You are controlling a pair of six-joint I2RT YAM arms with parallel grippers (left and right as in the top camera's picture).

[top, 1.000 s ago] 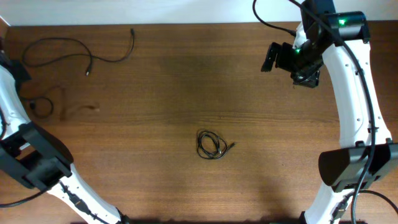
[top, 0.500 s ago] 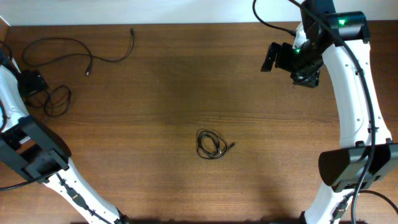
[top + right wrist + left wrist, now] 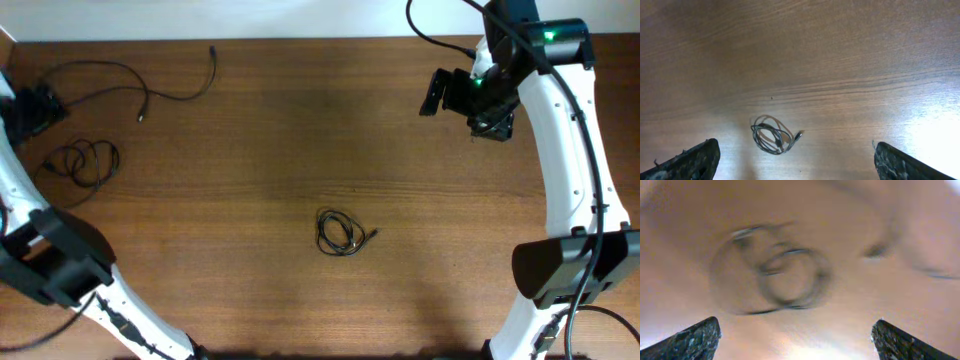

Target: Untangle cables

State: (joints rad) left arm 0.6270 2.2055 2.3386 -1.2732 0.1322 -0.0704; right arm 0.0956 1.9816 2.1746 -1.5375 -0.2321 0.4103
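Observation:
Three black cables lie apart on the wooden table. One long cord (image 3: 120, 75) trails loosely at the far left. A looped cord (image 3: 85, 160) rests just below it; in the left wrist view that looped cord (image 3: 775, 280) is blurred. A small tight coil (image 3: 340, 232) sits mid-table, and the right wrist view shows this coil (image 3: 774, 136) too. My left gripper (image 3: 32, 106) hovers open at the left edge above the looped cord, its fingers (image 3: 692, 340) holding nothing. My right gripper (image 3: 440, 92) hangs open high at the far right, well away from the coil.
The table's far edge (image 3: 300, 38) meets a white wall. Both white arm bases stand at the near corners, the left arm (image 3: 60, 265) and the right arm (image 3: 570, 265). Thick robot cables run along the right arm.
My left gripper has opened and let the looped cord drop onto the table, then risen slightly and shifted a little to the right. The right arm and the middle coil have not moved.

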